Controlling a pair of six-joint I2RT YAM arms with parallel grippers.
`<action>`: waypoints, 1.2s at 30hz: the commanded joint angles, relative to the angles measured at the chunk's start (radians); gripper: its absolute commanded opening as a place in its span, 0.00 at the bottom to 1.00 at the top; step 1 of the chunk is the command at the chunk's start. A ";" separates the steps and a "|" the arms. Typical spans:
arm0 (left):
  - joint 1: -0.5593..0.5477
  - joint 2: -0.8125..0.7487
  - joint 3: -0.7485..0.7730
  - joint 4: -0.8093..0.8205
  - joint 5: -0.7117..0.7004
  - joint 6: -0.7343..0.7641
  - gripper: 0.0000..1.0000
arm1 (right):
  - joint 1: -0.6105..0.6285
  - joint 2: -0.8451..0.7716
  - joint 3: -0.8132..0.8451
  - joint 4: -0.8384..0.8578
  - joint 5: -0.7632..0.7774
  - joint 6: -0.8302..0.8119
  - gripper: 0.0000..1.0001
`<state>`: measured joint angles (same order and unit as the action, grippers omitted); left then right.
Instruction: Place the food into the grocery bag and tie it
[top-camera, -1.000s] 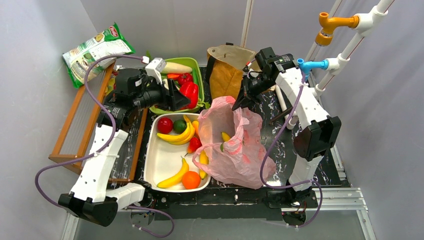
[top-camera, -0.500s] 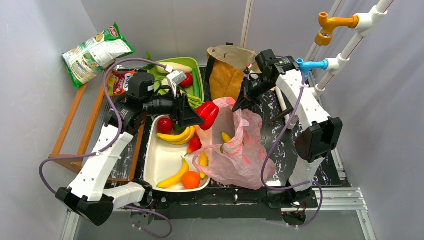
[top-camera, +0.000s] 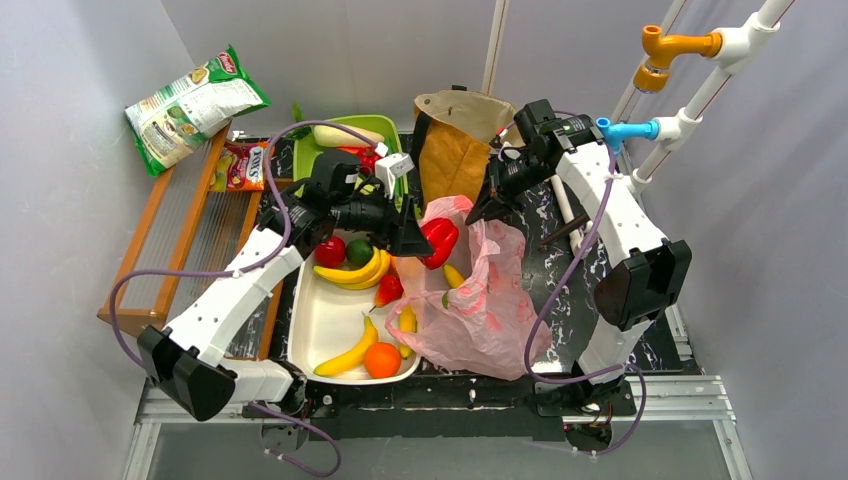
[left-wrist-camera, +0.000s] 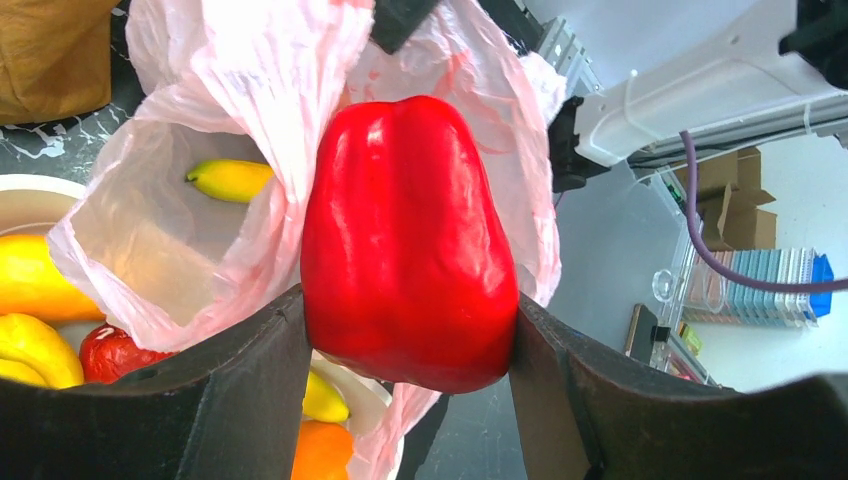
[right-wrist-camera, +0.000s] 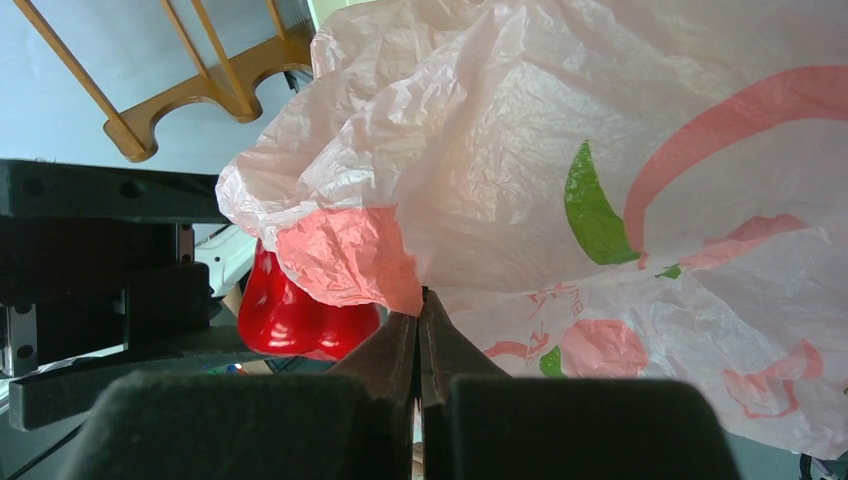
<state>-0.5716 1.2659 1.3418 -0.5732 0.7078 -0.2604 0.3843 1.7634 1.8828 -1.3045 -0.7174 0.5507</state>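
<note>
Above the open mouth of the grocery bag (top-camera: 490, 300), a red bell pepper (left-wrist-camera: 410, 240) is held by the left gripper (left-wrist-camera: 410, 315), its jaws pressed against the pepper's two flanks. The bag sits on the table just right of the white tray (top-camera: 320, 320), its mouth facing up; one banana (left-wrist-camera: 230, 180) is seen lying inside.

Step in hand, as judged: drop the pepper into the bag.
- The pepper hangs over the open cavity. It need not be carried further before the jaws are spread.
- A low release is advised, so the thin film is not dragged shut.
- The rim should be held high and taut by the right gripper (right-wrist-camera: 420, 320), whose jaws are pinched together on the bag's far edge.

Pose: the left arm is stretched diagonally forward and to its right, wrist near level, fingers pointing at the bag. The right arm is folded high at the elbow, its gripper angled down and leftward.
</note>
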 joint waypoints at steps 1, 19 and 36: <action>-0.013 0.021 -0.002 0.054 -0.040 -0.040 0.07 | -0.018 -0.053 -0.004 0.018 -0.016 0.020 0.01; -0.025 -0.009 -0.033 0.118 -0.059 -0.029 0.98 | -0.018 -0.041 0.002 0.023 -0.021 0.015 0.01; 0.036 0.038 0.093 0.104 -0.516 -0.174 0.98 | -0.018 0.002 0.049 -0.016 -0.022 -0.011 0.01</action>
<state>-0.5781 1.2999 1.4288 -0.4919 0.3538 -0.3275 0.3832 1.7634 1.8759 -1.2900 -0.7212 0.5468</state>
